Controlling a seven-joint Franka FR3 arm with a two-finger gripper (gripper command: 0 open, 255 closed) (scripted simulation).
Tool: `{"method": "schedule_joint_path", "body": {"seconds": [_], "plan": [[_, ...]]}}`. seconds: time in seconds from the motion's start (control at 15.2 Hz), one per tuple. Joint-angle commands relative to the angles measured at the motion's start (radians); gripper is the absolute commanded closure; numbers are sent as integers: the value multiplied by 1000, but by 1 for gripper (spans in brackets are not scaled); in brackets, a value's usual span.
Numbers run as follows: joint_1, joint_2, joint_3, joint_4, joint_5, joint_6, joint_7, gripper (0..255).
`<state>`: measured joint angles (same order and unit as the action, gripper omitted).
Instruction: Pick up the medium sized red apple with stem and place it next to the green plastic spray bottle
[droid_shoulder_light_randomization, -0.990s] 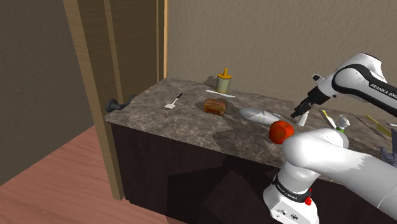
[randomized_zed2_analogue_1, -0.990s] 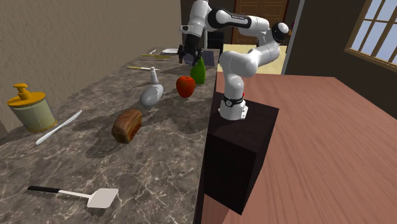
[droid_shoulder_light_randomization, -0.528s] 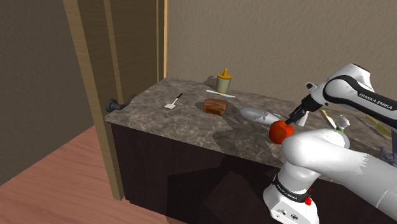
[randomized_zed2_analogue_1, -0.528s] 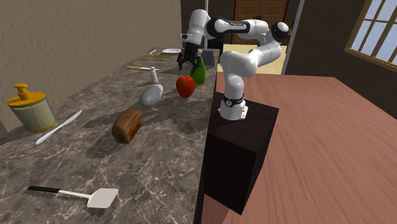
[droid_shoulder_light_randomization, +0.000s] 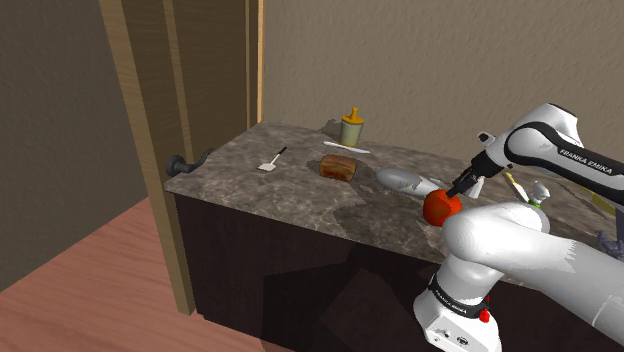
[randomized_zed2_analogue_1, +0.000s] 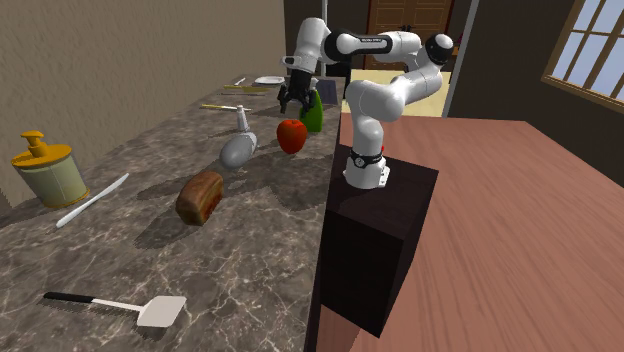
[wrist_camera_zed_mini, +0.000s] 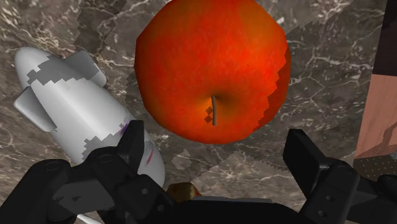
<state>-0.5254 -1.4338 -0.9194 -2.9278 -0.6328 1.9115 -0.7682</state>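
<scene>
Two words, FRANKA EMIKA, run in white capitals on a black band along the white arm (droid_shoulder_light_randomization: 548, 138); no other writing can be read.

The apple (droid_shoulder_light_randomization: 441, 206) (randomized_zed2_analogue_1: 291, 135) (wrist_camera_zed_mini: 213, 70) is the fixed mark here. It stands on the countertop (randomized_zed2_analogue_1: 250, 260), a dark stone-like slab with pale veins, close to the counter's edge nearest the stand (randomized_zed2_analogue_1: 385, 230), a plain dark box. It is round, glossy and orange-red, with a thin stem rising from a shallow dimple on top.

The all-black gripper (droid_shoulder_light_randomization: 462, 185) (randomized_zed2_analogue_1: 288, 104) (wrist_camera_zed_mini: 216, 140) hangs directly above the apple. Its two blocky fingers (wrist_camera_zed_mini: 137, 140) are spread wide and touch nothing. The apple is not held.

Just beyond the apple along the same counter edge stands the green spray bottle (randomized_zed2_analogue_1: 312, 112), smooth and tapering upward. Just beside the apple, away from that edge, lies a pale grey bottle-shaped thing (randomized_zed2_analogue_1: 238, 148) (wrist_camera_zed_mini: 83, 108) on its side, rounded and matte, not touching it.

Farther from the apple, on the side away from the green bottle, sits a brown crusty loaf (droid_shoulder_light_randomization: 338, 167) (randomized_zed2_analogue_1: 200, 196). Farther again from the apple are a slim white knife (randomized_zed2_analogue_1: 92, 200) and a squat yellow-green pump dispenser (droid_shoulder_light_randomization: 351, 128) (randomized_zed2_analogue_1: 45, 168). Farthest from the apple lies a spatula (randomized_zed2_analogue_1: 130, 306) with a black handle and a flat pale blade.
</scene>
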Motion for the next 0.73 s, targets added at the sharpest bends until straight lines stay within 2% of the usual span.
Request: {"method": "schedule_joint_path", "body": {"seconds": [0.0, 0.07, 0.66], "plan": [[0, 0, 0, 0, 0, 0, 0, 0], [0, 0, 0, 0, 0, 0, 0, 255], [0, 0, 0, 0, 0, 0, 0, 255]]}}
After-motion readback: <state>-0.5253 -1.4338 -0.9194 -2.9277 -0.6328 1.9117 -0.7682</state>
